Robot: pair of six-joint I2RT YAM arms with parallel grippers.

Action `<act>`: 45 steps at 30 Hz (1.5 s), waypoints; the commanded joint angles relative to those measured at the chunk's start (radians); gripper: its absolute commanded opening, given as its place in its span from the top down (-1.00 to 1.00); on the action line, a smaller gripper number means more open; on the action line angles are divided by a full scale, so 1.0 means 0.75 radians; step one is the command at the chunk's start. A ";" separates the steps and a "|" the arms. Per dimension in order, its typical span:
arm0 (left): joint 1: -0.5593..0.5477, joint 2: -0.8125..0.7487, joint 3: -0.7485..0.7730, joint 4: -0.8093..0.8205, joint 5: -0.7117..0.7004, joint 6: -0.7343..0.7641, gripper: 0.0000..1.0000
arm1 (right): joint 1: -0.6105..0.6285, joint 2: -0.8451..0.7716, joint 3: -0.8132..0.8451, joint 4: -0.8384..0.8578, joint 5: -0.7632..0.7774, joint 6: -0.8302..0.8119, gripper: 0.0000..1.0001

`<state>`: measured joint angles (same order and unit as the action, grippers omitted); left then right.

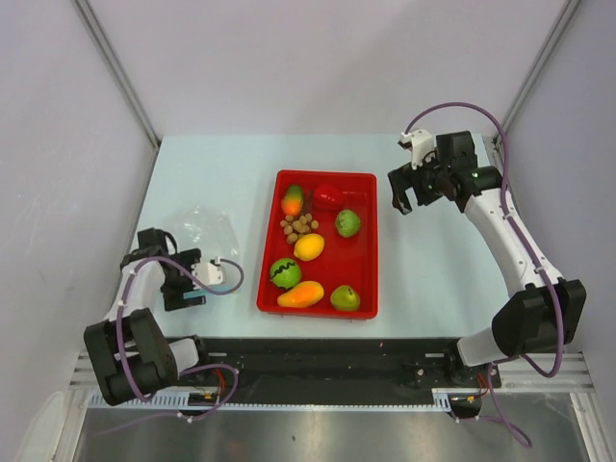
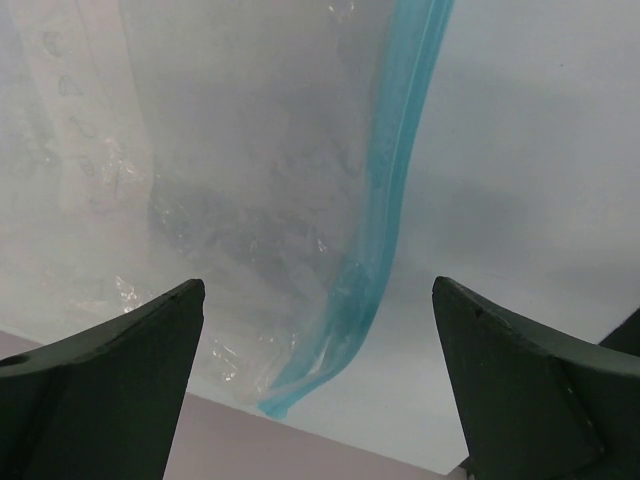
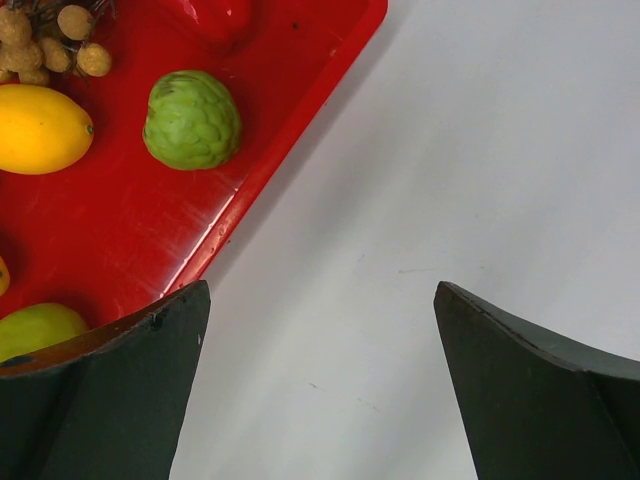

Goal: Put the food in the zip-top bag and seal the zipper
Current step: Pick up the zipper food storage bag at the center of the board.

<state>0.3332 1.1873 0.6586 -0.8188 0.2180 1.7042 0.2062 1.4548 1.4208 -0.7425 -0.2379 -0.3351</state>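
Note:
The food lies in a red tray [image 1: 366,260]: two mangoes [image 1: 301,294], green round fruits [image 1: 347,223], a yellow lemon [image 1: 309,246], a red piece [image 1: 327,195] and brown nuts [image 1: 299,226]. The clear zip-top bag [image 1: 207,231] lies flat left of the tray, empty. My left gripper [image 1: 183,281] hangs open just near of it. In the left wrist view the bag [image 2: 230,180] and its light-blue zipper [image 2: 395,180] lie ahead of the open left gripper [image 2: 318,285]. My right gripper [image 1: 409,195] is open over bare table right of the tray, holding nothing.
In the right wrist view the tray's edge [image 3: 250,180] runs just left of the open gripper [image 3: 320,290], with a bumpy green fruit [image 3: 192,120] and the lemon [image 3: 40,128] inside. Grey walls enclose the table on three sides.

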 commanded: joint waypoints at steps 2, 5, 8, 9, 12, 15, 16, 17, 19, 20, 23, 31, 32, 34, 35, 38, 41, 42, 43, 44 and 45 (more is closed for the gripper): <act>0.006 0.063 -0.066 0.263 -0.008 0.072 -0.99 | 0.011 -0.050 0.006 0.019 0.027 -0.015 -0.99; 0.006 0.104 -0.076 0.310 0.020 0.074 -0.84 | 0.018 -0.050 0.006 0.016 0.029 -0.015 -0.99; 0.002 0.117 -0.044 0.290 0.063 0.021 -0.33 | 0.020 -0.054 0.010 0.014 0.035 -0.017 -0.99; 0.000 0.112 -0.001 0.270 0.106 0.004 -0.22 | 0.020 -0.054 0.008 0.014 0.037 -0.017 -1.00; 0.000 0.084 0.095 0.161 0.187 -0.065 0.20 | 0.020 -0.062 -0.002 0.014 0.037 -0.015 -0.99; 0.000 0.061 0.157 0.053 0.251 -0.121 1.00 | 0.022 -0.064 -0.007 0.014 0.031 -0.015 -1.00; 0.002 0.055 0.197 0.008 0.288 -0.141 1.00 | 0.024 -0.062 -0.001 0.018 0.029 -0.011 -1.00; 0.002 0.055 0.218 -0.014 0.302 -0.182 1.00 | 0.022 -0.060 0.004 0.019 0.025 -0.007 -1.00; 0.000 0.059 0.283 -0.049 0.353 -0.247 1.00 | 0.022 -0.056 0.020 0.023 0.019 0.009 -0.99; 0.000 0.067 0.312 -0.060 0.372 -0.343 1.00 | 0.022 -0.054 0.030 0.023 0.002 0.019 -0.99; 0.000 0.129 0.481 -0.131 0.478 -0.666 1.00 | 0.022 -0.056 0.063 0.035 -0.090 0.084 -0.99; -0.002 0.201 0.868 -0.076 0.552 -1.810 0.99 | 0.107 -0.078 0.067 0.317 -0.325 0.381 -0.99; -0.005 0.190 0.883 -0.070 0.552 -1.883 1.00 | 0.132 -0.066 0.069 0.337 -0.331 0.402 -0.99; -0.023 0.162 0.911 -0.033 0.515 -2.105 1.00 | 0.216 -0.050 0.077 0.394 -0.331 0.441 -0.99; -0.031 0.127 0.916 -0.023 0.491 -2.178 0.99 | 0.248 -0.030 0.081 0.413 -0.335 0.475 -0.99; -0.096 0.031 0.897 0.057 0.370 -2.421 1.00 | 0.357 0.007 0.085 0.536 -0.360 0.590 -0.99; -0.205 -0.041 0.873 0.096 0.286 -2.569 1.00 | 0.469 0.060 0.085 0.709 -0.360 0.725 -0.99; -0.258 -0.055 0.854 0.106 0.233 -2.605 0.99 | 0.502 0.103 0.094 0.785 -0.356 0.753 -1.00; -0.274 -0.074 0.844 0.112 0.221 -2.683 1.00 | 0.561 0.124 0.110 0.820 -0.348 0.802 -0.99; -0.291 -0.086 0.834 0.116 0.215 -2.718 0.99 | 0.602 0.148 0.124 0.857 -0.346 0.817 -0.99; -0.321 -0.098 0.828 0.110 0.206 -2.747 0.99 | 0.635 0.195 0.136 0.912 -0.337 0.823 -1.00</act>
<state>0.1520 1.1728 1.2999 -0.7822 0.4446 -0.1207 0.5880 1.5234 1.4567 -0.2768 -0.4854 0.1604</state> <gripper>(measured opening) 0.005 0.995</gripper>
